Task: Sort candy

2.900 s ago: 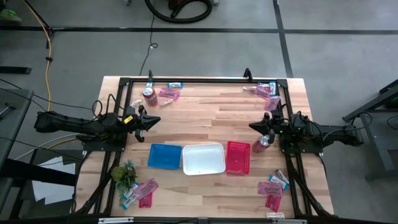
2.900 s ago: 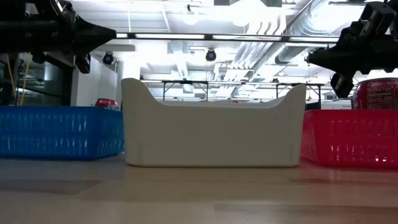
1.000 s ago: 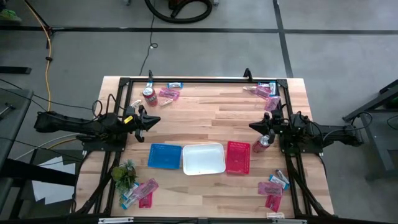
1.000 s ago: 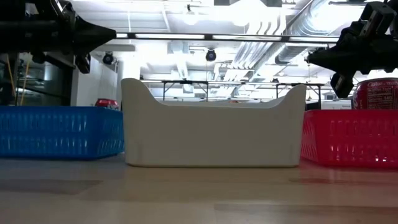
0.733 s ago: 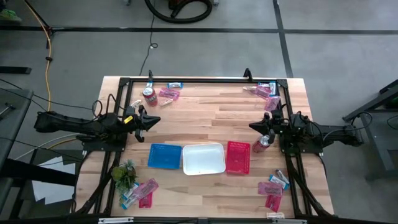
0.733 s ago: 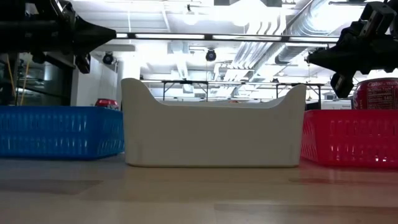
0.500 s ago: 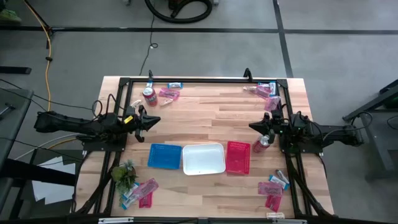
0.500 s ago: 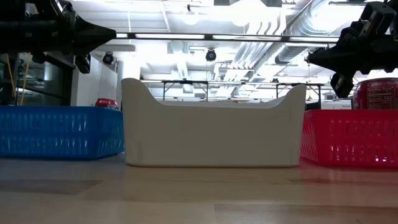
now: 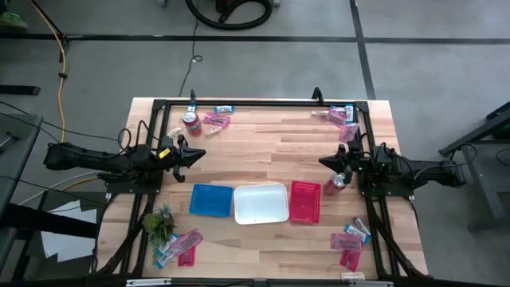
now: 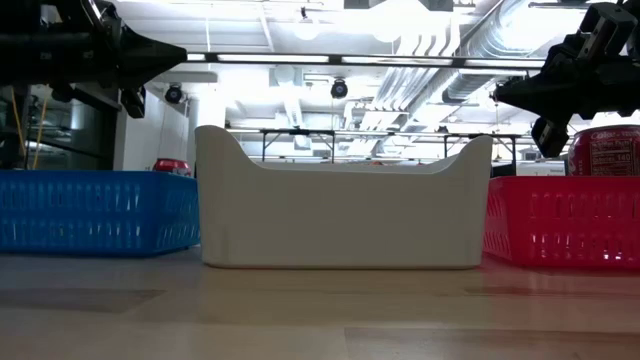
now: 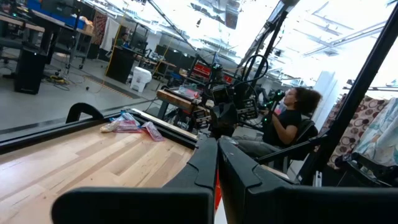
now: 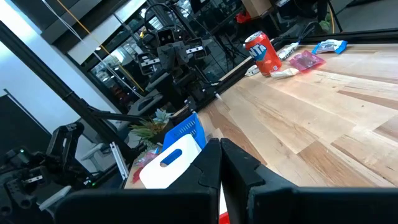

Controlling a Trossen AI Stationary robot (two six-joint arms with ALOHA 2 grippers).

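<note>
the wooden table (image 9: pixel 263 151) carries three trays in a row at its near middle: blue tray (image 9: pixel 211 199) left, white tray (image 9: pixel 260 203) centre, red tray (image 9: pixel 304 201) right. the left gripper (image 9: pixel 198 155) hangs at the left side, the right gripper (image 9: pixel 323 162) at the right, both pinched closed on nothing. candy (image 9: pixel 216 119) lies in small heaps at all four corners.

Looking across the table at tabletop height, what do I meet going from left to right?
Blue basket → white tub → red basket, with a red soda can behind it.
</note>
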